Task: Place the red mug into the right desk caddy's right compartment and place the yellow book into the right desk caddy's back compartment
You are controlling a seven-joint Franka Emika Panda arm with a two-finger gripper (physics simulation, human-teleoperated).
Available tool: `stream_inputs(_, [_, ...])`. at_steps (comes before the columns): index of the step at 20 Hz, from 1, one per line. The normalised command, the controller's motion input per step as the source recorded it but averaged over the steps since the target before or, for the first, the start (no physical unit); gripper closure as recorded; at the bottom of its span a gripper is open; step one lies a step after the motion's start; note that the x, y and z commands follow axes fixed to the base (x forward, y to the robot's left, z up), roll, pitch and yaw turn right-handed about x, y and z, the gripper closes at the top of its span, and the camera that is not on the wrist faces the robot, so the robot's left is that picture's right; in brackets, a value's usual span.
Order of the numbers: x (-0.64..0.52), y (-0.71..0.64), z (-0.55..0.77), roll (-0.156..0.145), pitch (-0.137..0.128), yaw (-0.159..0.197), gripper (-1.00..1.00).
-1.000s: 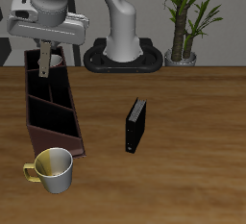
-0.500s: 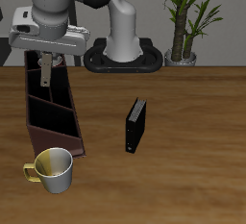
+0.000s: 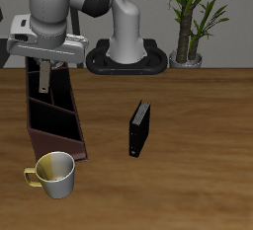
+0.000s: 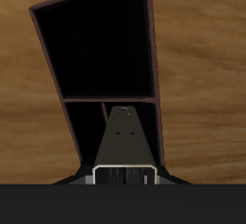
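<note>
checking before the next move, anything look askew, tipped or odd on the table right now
Nothing stands out. The right desk caddy sits flat, the yellow-and-white mug and black book stand upright. The yellow book hangs straight in the gripper, over the caddy.

Dark maroon caddy, wood-brown table

The right desk caddy [image 3: 51,111] is maroon-brown outside, black inside; yellow-and-white mug [image 3: 55,174]; black book [image 3: 139,128]; brown woodgrain table [image 3: 188,165].

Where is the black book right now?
The black book stands upright on the wooden table in the exterior view, apart from the desk caddy, with the yellow-and-white mug nearer the table's front edge.
</note>
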Motion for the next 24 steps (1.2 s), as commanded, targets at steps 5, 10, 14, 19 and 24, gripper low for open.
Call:
stream_inputs(5, [0.00,-0.06,-0.11,-0.007,0.012,0.005,1.00])
stream_inputs(10, [-0.07,-0.06,-0.01,-0.004,-0.007,-0.009,1.00])
stream_inputs(14, [-0.06,-0.10,-0.06,-0.013,0.004,-0.016,1.00])
stream_inputs(19, [0.01,-0.02,-0.10,-0.002,0.009,0.005,1.00])
stream_inputs(24, [0.03,-0.02,-0.09,0.002,0.004,-0.008,1.00])
